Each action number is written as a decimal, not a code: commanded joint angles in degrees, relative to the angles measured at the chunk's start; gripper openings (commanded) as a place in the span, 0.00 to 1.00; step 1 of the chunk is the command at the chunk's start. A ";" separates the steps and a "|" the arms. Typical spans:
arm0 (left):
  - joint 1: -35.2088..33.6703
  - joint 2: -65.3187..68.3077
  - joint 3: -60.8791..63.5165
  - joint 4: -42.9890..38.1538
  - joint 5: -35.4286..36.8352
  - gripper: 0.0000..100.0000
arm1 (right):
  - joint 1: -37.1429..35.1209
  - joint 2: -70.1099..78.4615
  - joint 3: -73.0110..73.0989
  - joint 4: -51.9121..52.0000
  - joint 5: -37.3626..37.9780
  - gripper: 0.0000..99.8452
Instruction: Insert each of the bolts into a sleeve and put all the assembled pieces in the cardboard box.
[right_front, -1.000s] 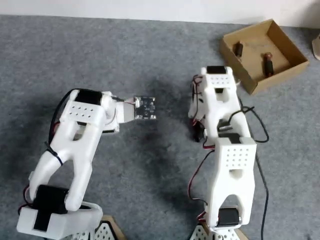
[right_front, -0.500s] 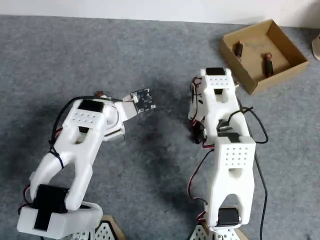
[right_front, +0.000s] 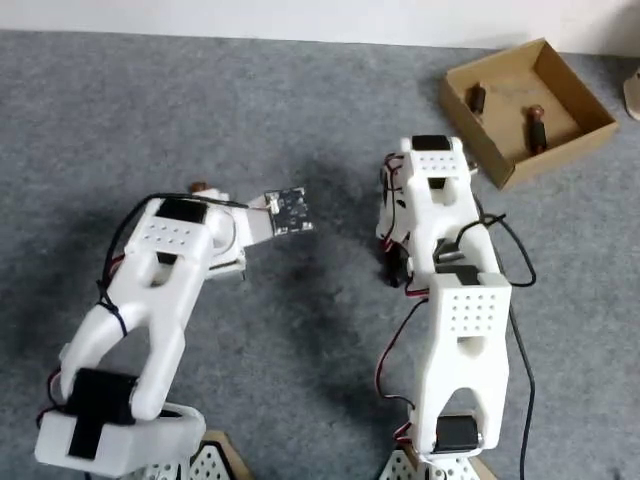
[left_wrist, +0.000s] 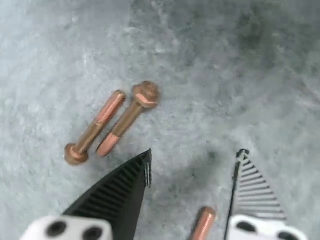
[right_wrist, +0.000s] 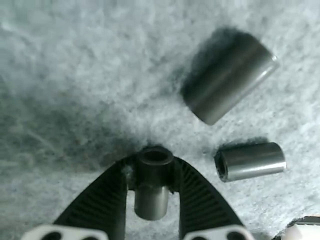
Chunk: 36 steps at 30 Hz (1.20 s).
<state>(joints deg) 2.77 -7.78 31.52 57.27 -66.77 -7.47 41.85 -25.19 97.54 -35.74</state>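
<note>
Carpet (right_front: 250, 100) ahead of both arms gives passage — cardboard box (right_front: 555, 158) walls off far right. Two loose sleeves (right_wrist: 227, 75) lie near right gripper (right_wrist: 151, 167); paired bolts (left_wrist: 127, 117) beside left gripper (left_wrist: 195, 155).

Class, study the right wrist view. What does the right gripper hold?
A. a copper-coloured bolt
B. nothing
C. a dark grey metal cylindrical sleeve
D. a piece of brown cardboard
C: the right gripper has its black jaws shut around a dark grey metal cylindrical sleeve, with two loose sleeves lying beside it on the grey carpet.
</note>
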 joint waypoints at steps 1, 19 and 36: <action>0.13 2.77 -9.63 8.79 -5.80 0.26 | -0.48 -0.84 -0.75 -0.40 0.62 0.00; -0.57 20.97 -32.92 20.40 -24.44 0.26 | -0.48 -0.84 -0.75 -0.40 0.62 0.00; 2.33 29.14 -37.49 19.96 -24.26 0.26 | -0.40 -0.84 -0.75 -3.47 0.62 0.00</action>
<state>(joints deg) 3.30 22.37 -2.24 76.79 -77.49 -7.47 41.85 -25.19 95.60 -35.74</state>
